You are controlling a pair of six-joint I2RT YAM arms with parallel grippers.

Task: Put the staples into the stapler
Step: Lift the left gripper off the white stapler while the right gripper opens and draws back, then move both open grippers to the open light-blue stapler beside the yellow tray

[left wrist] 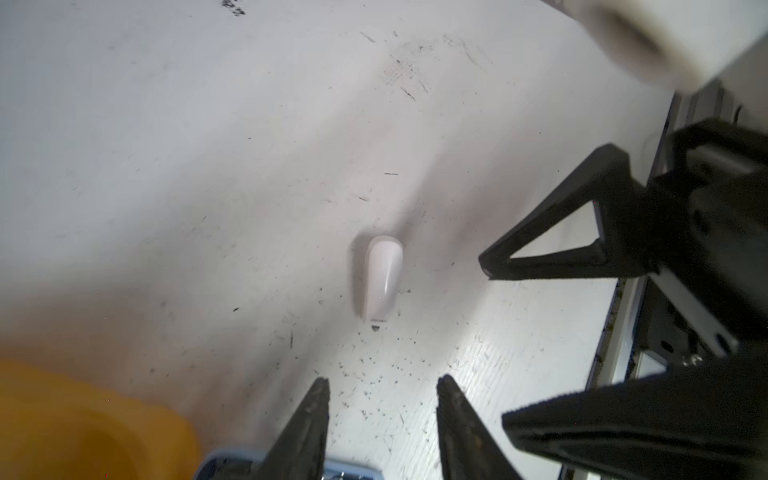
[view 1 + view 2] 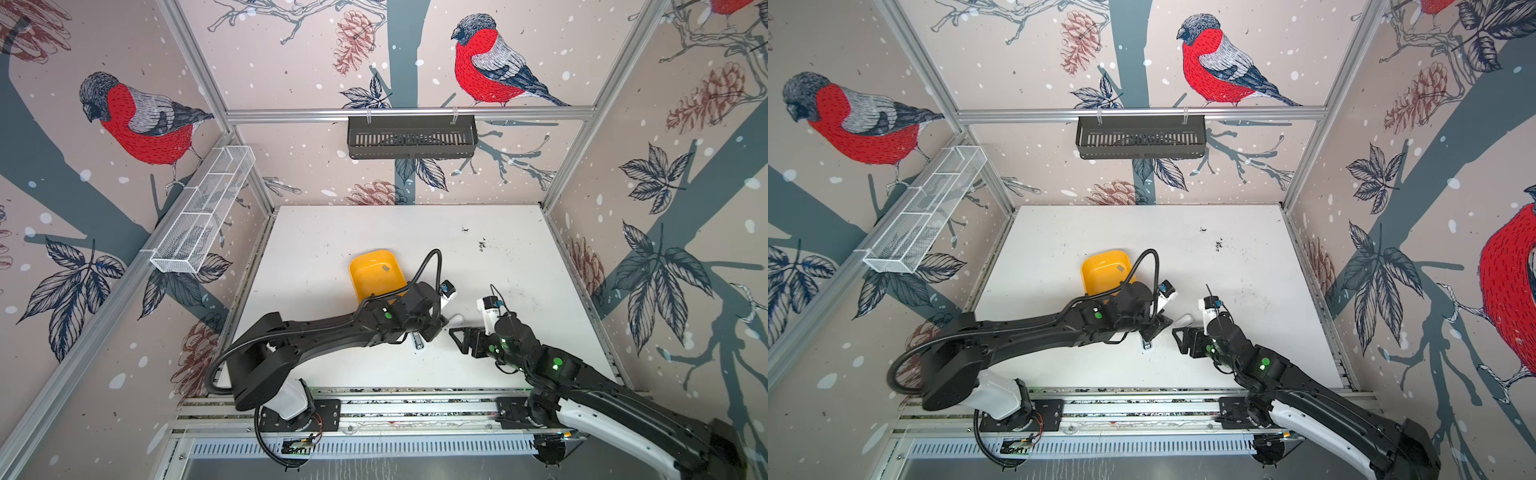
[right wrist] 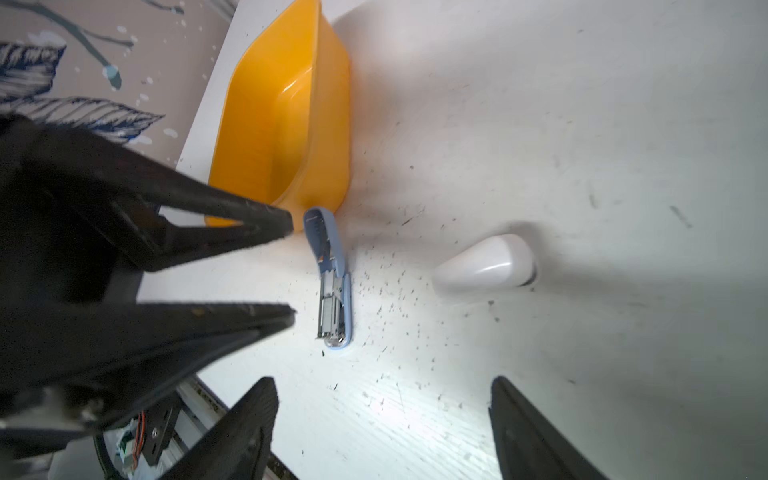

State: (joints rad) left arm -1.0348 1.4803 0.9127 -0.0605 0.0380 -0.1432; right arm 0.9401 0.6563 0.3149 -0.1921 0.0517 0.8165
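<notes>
Just left of the blue stapler [image 3: 332, 286], and close enough that I could not tell whether they touched, sat the yellow tray [image 2: 356, 272]. In both top views one flat grey strip of staples [image 2: 385, 269] lay on the tray's floor, well apart from the stapler.

Above the stapler hung the left hand [image 1: 382, 386], its fingers parted with nothing between them.

The stapler itself lay on the table [image 3: 582, 124], hinged wide with its lid thrown back toward the tray and its metal channel facing up. Whether that channel already held staples could not be made out.

To the stapler's right lay a white stapler [image 3: 486, 264], closed and clear of it. Further right hovered the right hand [image 3: 382, 386], spread wide and empty.

The trouble I would have expected lay in the fetch. The strip was thin and flat on a slick floor, so fingertips could skid off it. They could also push the unheld tray into the stapler and turn the channel. A strip set down crooked would ride the channel's edge, and a knock could flop the lid shut.
</notes>
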